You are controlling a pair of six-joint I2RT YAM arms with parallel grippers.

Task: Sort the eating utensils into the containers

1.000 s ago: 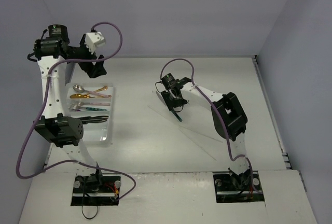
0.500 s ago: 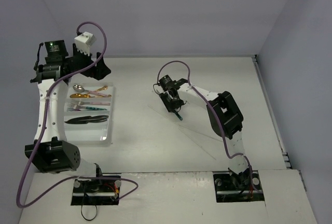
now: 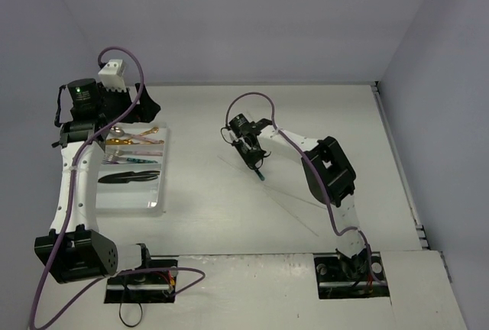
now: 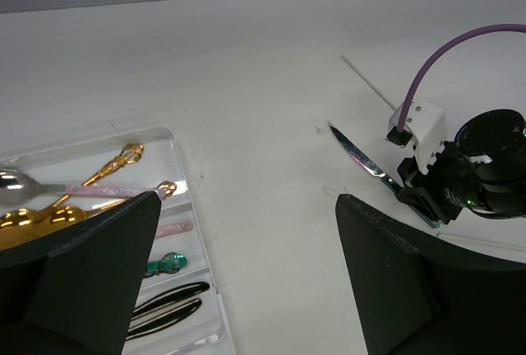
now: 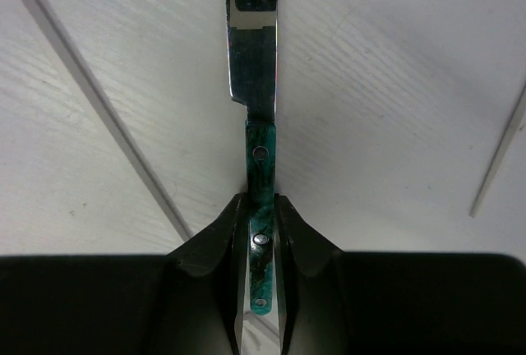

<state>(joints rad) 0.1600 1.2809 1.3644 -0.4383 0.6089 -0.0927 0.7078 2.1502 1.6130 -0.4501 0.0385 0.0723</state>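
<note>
My right gripper is shut on the green handle of a silver knife near the middle of the table. The blade points away from the gripper, low over the table top, and also shows in the left wrist view. My left gripper is open and empty, raised over the far end of the white divided tray. The tray holds gold spoons, a silver spoon with a pink handle, a green-handled piece and black knives.
Thin pale sticks lie on the table beside the held knife and run toward the front right. Another stick lies farther back. Walls close in the table at the back and on both sides.
My left arm has turned at the wrist, its gripper now nearer the tray's far end. My right gripper has shifted slightly left with the knife in it.
</note>
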